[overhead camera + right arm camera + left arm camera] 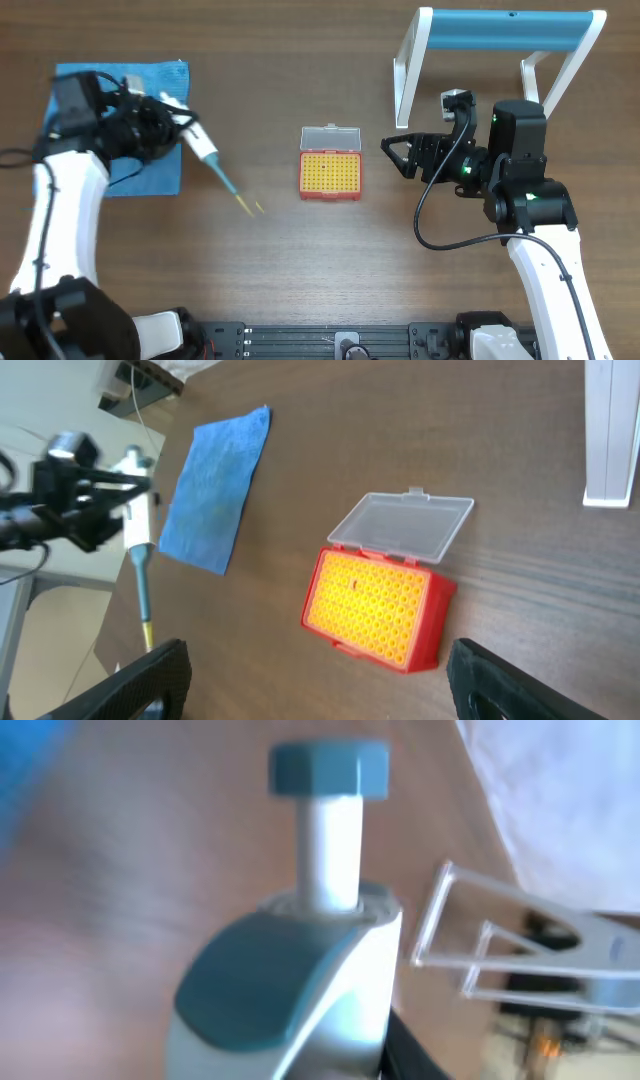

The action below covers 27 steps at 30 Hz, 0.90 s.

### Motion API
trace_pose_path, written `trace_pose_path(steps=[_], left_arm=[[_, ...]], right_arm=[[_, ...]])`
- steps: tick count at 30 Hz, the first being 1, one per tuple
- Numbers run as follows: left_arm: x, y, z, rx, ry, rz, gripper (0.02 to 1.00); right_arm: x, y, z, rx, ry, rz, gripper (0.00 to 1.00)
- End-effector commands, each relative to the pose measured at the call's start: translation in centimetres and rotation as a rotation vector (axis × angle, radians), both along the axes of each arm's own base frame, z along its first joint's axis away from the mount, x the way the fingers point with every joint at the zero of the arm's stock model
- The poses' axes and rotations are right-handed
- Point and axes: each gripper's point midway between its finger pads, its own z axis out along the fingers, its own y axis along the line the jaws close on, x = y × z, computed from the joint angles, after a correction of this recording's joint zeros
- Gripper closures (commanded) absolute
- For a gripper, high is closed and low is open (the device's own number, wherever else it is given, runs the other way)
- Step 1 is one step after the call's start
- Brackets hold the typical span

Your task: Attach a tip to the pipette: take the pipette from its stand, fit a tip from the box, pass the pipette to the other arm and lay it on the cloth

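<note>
Last step in hand: the left gripper (158,118), jaws clamped on the pipette (205,152), holds it tilted at the cloth's (150,178) right edge, yellow tip fitted. The right gripper (397,155) stands wide and empty beside the box (331,175). Next move, as judged — lower it flat onto the cloth, then release.

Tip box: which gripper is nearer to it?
Right. The right gripper hangs open near the tip box; the left gripper holds the pipette by the cloth, farther off.
</note>
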Motion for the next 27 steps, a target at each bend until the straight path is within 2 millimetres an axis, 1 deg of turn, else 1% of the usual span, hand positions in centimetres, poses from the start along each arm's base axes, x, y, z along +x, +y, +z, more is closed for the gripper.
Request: trace_pose_path(steps=[1,2,3,4,5,6,7,8,9,11,12,14,15,16,18,20,22,25,27], left_arm=[[1.1,11.0,7.2,0.400,-0.084,-0.025,0.993],[1.4,13.1,7.5,0.417,-0.054,-0.028,0.993],[2.0,14.9,7.4,0.446,-0.015,-0.021,0.993],[3.3,17.9,7.1,0.548,0.050,-0.046,0.993],[4.6,19.6,6.7,0.634,0.096,-0.080,0.993],[6.7,21.2,6.3,0.733,0.116,-0.116,0.993],[8.1,21.8,5.8,0.772,0.113,-0.134,0.996],[9.7,22.0,4.2,0.799,0.115,-0.188,0.993],[10.5,22.4,1.6,0.825,0.163,-0.235,0.996],[10.8,22.7,-3.2,0.861,0.253,-0.355,0.993],[10.8,22.8,-4.8,0.868,0.283,-0.397,0.993],[10.5,23.3,-6.6,0.890,0.313,-0.469,0.993],[10.2,23.5,-8.0,0.890,0.343,-0.500,0.993],[10.1,23.5,-8.7,0.881,0.355,-0.512,0.993],[9.9,23.0,-11.0,0.847,0.386,-0.540,0.993],[10.1,22.7,-12.1,0.820,0.381,-0.549,0.993],[10.8,22.9,-12.4,0.833,0.361,-0.537,0.993],[11.9,22.3,-12.6,0.796,0.307,-0.506,0.993],[11.8,21.6,-13.8,0.762,0.318,-0.521,0.993]], right_arm=[[0.6,-0.6,-0.4,-0.010,0.021,-0.049,0.167],[0.7,-0.7,-0.5,-0.014,0.024,-0.055,0.169],[0.9,-0.7,-0.6,0.000,0.044,-0.072,0.169],[0.9,-0.7,-0.8,0.024,0.079,-0.096,0.169],[0.8,-0.5,-0.8,0.034,0.091,-0.098,0.167],[0.7,-0.1,-0.8,0.036,0.101,-0.095,0.167],[0.7,0.1,-1.1,0.025,0.114,-0.112,0.167],[0.7,0.5,-1.4,-0.001,0.121,-0.126,0.167],[0.6,1.1,-1.8,-0.028,0.130,-0.143,0.167],[0.2,2.2,-2.0,-0.029,0.149,-0.140,0.169],[-0.1,2.9,-2.0,-0.006,0.178,-0.146,0.167],[-0.1,3.6,-1.6,0.007,0.170,-0.134,0.167],[0.2,3.8,-1.3,0.006,0.143,-0.138,0.167],[0.4,3.8,-1.2,0.003,0.131,-0.142,0.165],[0.6,3.7,-1.2,-0.003,0.128,-0.155,0.167],[0.6,3.7,-1.2,-0.003,0.127,-0.155,0.167],[0.6,3.7,-1.2,-0.003,0.127,-0.155,0.167],[0.6,3.7,-1.2,-0.003,0.128,-0.155,0.167],[0.6,3.7,-1.2,-0.003,0.127,-0.155,0.167]])
